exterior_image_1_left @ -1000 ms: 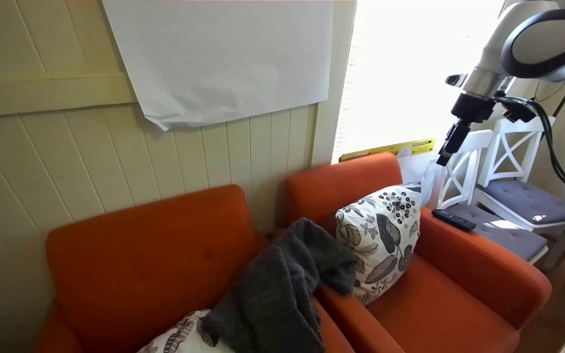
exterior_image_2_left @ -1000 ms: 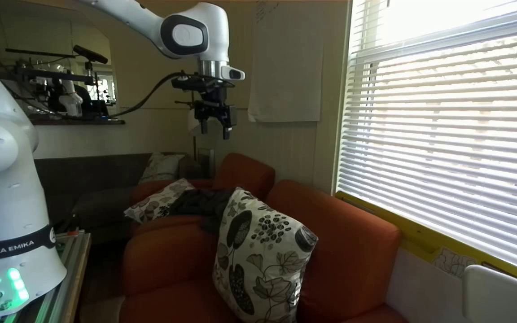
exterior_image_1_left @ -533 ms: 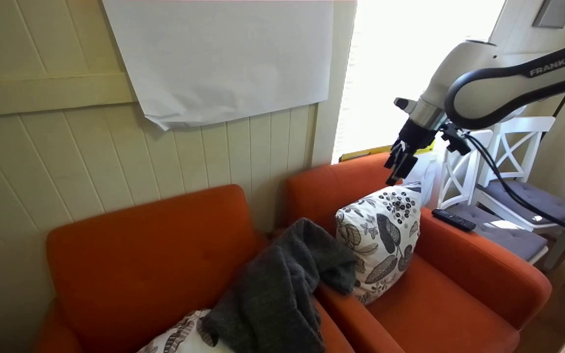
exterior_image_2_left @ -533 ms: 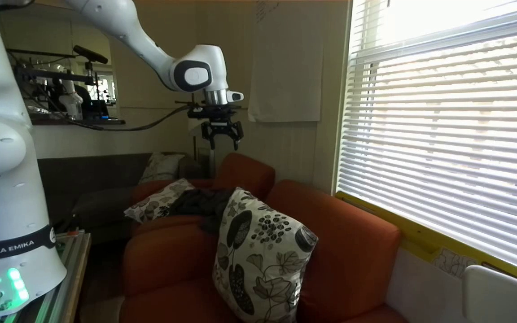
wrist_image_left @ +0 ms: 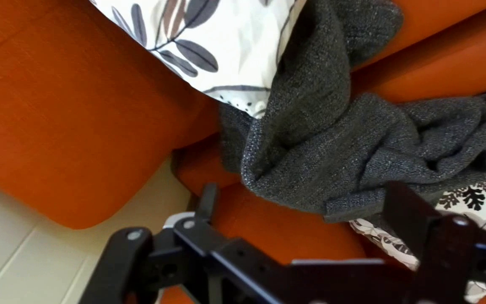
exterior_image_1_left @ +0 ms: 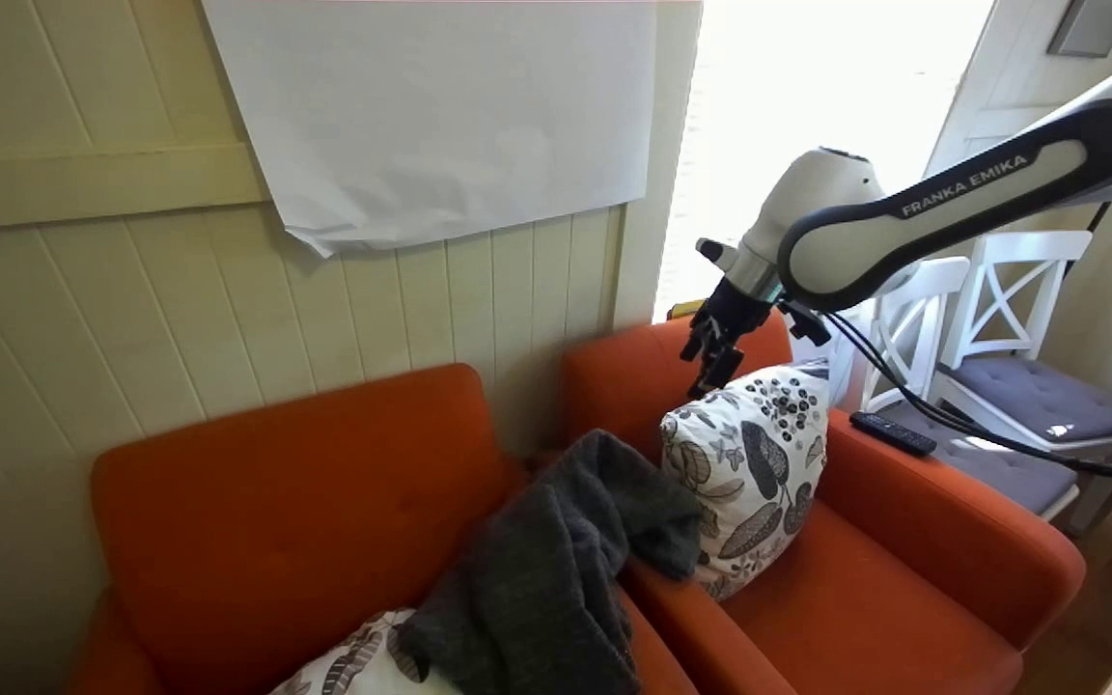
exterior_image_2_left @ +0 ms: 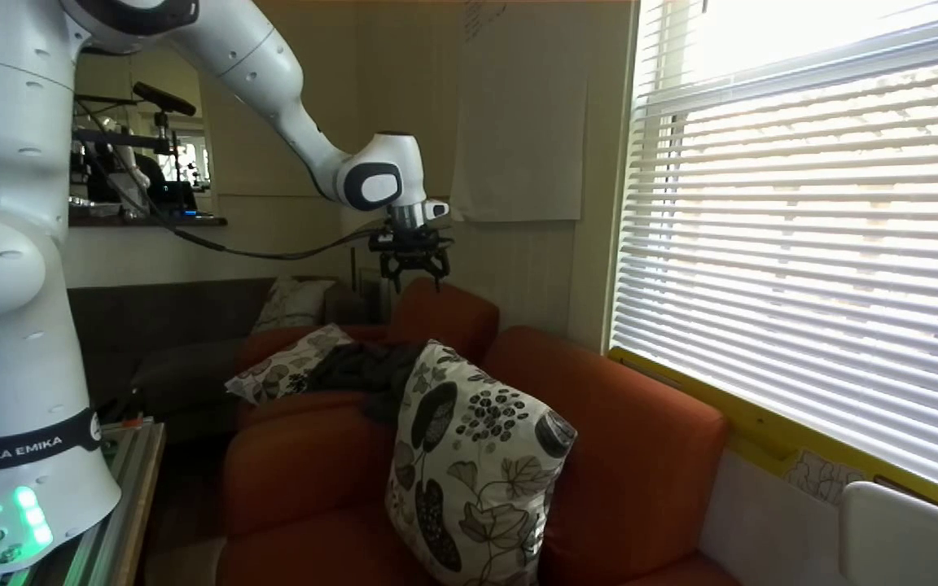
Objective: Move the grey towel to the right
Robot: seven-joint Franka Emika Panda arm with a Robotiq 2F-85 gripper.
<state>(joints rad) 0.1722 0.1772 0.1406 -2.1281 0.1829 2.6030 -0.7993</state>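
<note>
The grey towel (exterior_image_1_left: pixel 546 569) runs off the bottom of an exterior view and the right edge of the wrist view, where a patterned cushion (wrist_image_left: pixel 226 42), itself cut off at the top, hides part of it. The gripper (wrist_image_left: pixel 304 194) there is blurred, its base cut off below. In an exterior view a second cushion (exterior_image_1_left: pixel 368 666), partly covered by the towel, is cut off at the bottom. A hanging paper sheet (exterior_image_2_left: pixel 522 122) loses its top in both exterior views; small marks (exterior_image_2_left: pixel 483 18) on it are unreadable.

Black remote (exterior_image_1_left: pixel 892 432), floral cushion (exterior_image_2_left: pixel 477 464) (leaning), blinds (exterior_image_2_left: pixel 803 268)
</note>
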